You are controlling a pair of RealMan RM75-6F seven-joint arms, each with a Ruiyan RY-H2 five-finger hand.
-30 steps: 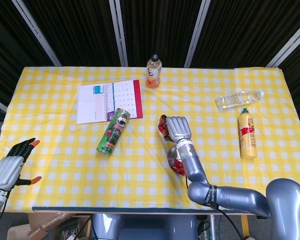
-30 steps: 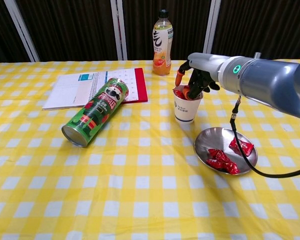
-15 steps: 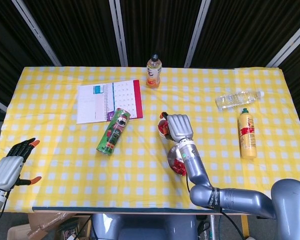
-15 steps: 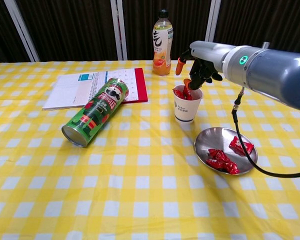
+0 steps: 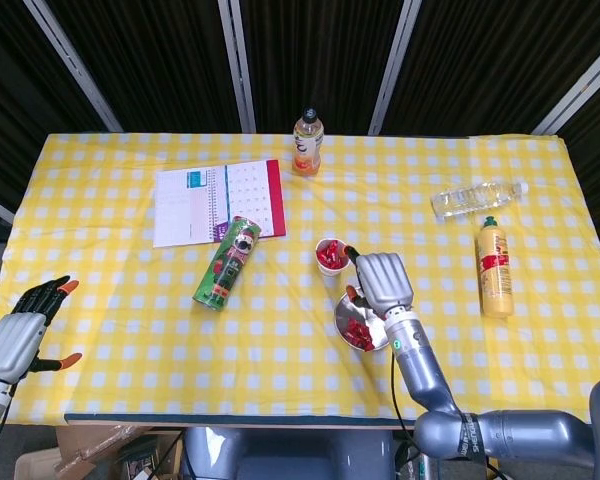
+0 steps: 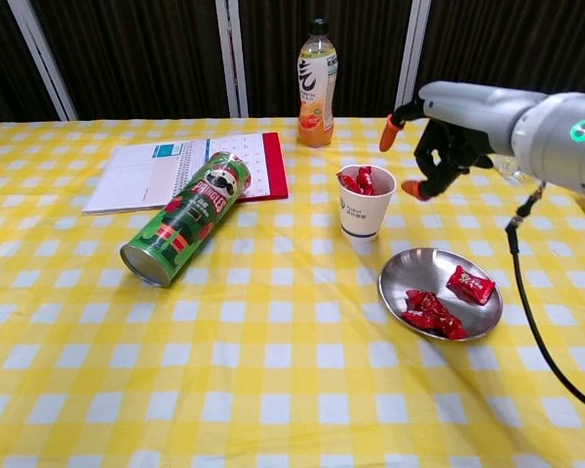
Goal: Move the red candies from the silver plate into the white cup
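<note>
Right hand raised above the surface, just right of the white cup, fingers spread apart and holding nothing. Left hand far off at the left edge of the checked surface, fingers apart too, empty, well away from everything that matters.

Several red candies already heaped in the cup, showing above its rim. More red candies left on the silver plate: one wrapped piece lying apart toward the plate's right side, a small cluster toward its near edge.

Plate just in front of the cup and slightly to its right, so almost directly below and a little nearer the robot than the raised right hand. Probably a short descent and slight pull back for the next pick, then a short carry leftward and away to the cup. Clearly the right hand's job by position.

Pringles can on its side, notebook, orange drink bottle well clear of that path.
</note>
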